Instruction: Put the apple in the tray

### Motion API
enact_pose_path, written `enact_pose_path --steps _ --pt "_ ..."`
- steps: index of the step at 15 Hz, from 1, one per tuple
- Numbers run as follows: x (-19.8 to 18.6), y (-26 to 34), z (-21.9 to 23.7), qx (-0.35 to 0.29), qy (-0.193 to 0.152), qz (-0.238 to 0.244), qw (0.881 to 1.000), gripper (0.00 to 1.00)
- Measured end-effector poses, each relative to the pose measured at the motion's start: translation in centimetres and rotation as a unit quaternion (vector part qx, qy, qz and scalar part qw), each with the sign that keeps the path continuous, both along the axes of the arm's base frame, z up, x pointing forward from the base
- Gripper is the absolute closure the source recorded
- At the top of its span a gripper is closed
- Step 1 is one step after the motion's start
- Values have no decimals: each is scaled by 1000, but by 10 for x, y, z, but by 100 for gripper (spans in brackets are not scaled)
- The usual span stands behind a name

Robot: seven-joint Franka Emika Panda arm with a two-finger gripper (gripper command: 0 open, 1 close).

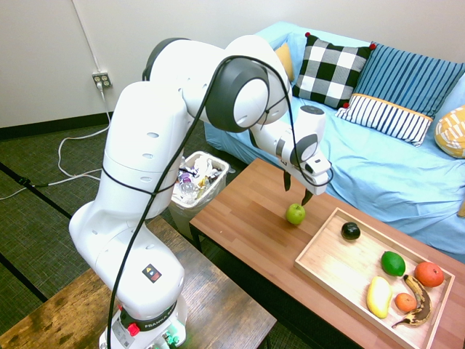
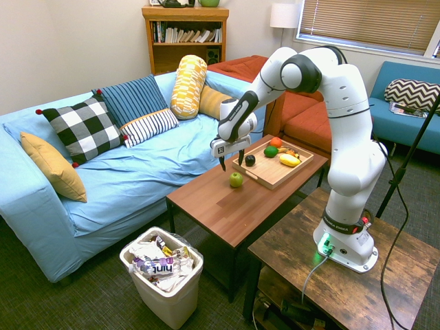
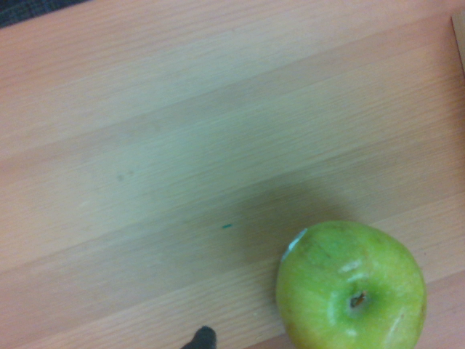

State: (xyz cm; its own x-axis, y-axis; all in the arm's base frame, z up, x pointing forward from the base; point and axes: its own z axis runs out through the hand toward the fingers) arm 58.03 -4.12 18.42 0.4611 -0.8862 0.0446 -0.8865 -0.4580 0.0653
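The gripper [image 1: 298,189] hovers, fingers apart, just above the apple [image 1: 295,214] at frame centre — lined up to grasp it — left of the tray [image 1: 320,263], on the tabletop [image 1: 240,233].

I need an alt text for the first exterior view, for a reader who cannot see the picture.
A white robot arm's two-finger gripper hangs open just above a small round yellow-green apple on a reddish-brown wooden table. Beside the apple, a shallow pale wooden tray holds other fruit, and a light blue sofa with cushions stands behind.
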Motion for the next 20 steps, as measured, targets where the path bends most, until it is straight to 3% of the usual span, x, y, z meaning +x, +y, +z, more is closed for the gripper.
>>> enact_pose_path --steps 13,14,20 --pt "5 -25 -65 0 36 -30 999 0" --pt "5 -26 -69 1 37 -29 999 100" --pt "9 -24 -83 15 45 -28 998 100"
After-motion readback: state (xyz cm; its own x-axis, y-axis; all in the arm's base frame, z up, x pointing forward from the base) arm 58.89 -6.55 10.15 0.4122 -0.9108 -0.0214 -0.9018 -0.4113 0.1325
